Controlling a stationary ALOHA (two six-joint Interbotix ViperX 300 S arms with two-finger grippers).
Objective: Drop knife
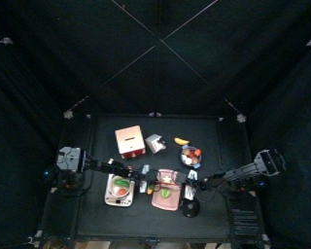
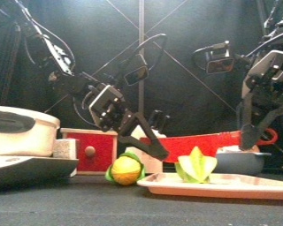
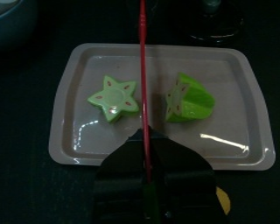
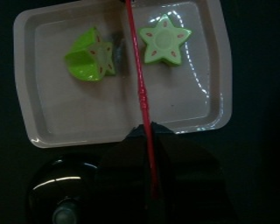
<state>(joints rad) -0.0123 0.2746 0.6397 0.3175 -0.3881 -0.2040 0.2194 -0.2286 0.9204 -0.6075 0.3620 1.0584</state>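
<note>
We see the knife (image 2: 203, 141) held level above the tray (image 2: 233, 184). It is a long, thin red blade, flat and smooth, with a red loop at the end near the right arm. From each wrist camera it shows edge-on as a fine red line (image 3: 143, 70) running straight out from between that arm's own jaws. The left gripper (image 3: 149, 171) is pinched narrow on one end of the knife, and the right gripper (image 4: 152, 166) is likewise clamped on the other end, so both arms carry it.

Directly below the blade lies a shallow rectangular plastic tray (image 3: 254, 96), pale and glossy, with rounded corners and a raised rim. On it rest two pieces of a green star fruit. One piece (image 3: 115, 98) shows a flat, five-pointed cut face, and the other piece (image 3: 189, 98) lies ridged side up, with the knife's line passing between them.

Beside the tray in the front view sits a round yellow-green fruit (image 2: 126, 170). Behind it is a boxy red block (image 2: 96, 146), and a smooth white pot (image 2: 20, 128) stands at the far left.
</note>
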